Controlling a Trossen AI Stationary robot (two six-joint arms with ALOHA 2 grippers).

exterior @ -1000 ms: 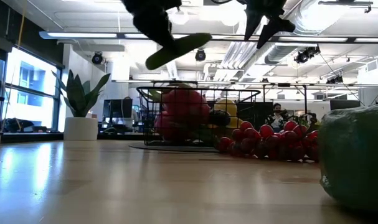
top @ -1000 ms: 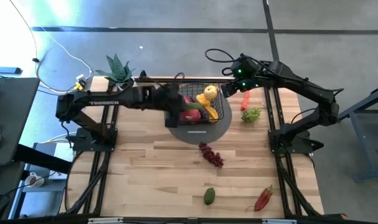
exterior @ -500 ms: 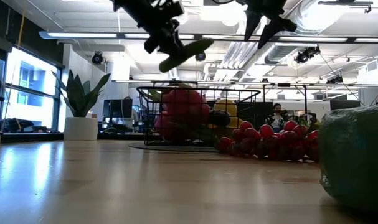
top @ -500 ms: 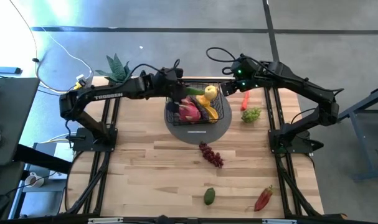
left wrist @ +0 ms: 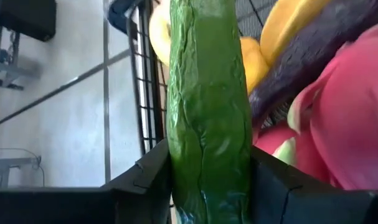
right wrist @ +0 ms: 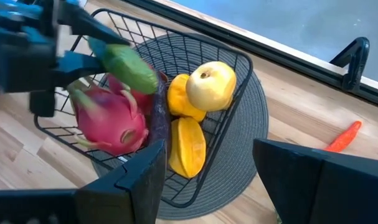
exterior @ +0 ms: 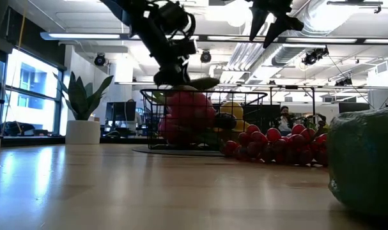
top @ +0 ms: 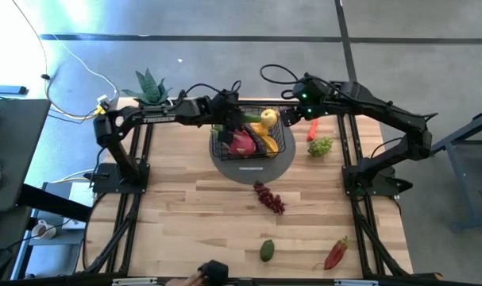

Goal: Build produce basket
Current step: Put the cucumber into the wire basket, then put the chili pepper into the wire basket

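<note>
A: Two dark arms over the light wooden slatted table [top: 185,206]. Where's the basket?

B: Black wire-mesh basket [top: 279,143] sits on the round grey woven mat [top: 248,171], far-centre of the table. Inside: pink dragon fruit [top: 242,141], yellow pear [top: 267,117], yellow-orange starfruit [top: 267,144], a dark purple piece I can't identify.

A: Left side?

B: Left gripper [top: 227,117] is at the basket's left rim, just above it, fingers clamped on the long green cucumber [left wrist: 207,118]. Cucumber sticks out over the fruit pile; its far end is near the pear. Whether it touches the pile, can't tell.

A: Right?

B: Right gripper [top: 291,114] hangs above the basket's far-right corner, jaws parted, holding nothing.

A: Loose produce?

B: Purple-red grape bunch [top: 269,197] just in front of the mat. Green grape bunch [top: 321,146] and orange-red chilli [top: 312,128] right of the basket. Green avocado [top: 267,250] and a red pepper-like piece [top: 336,253] near the front edge.

A: Else?

B: Spiky green potted plant [top: 148,86] at the far-left corner.
</note>
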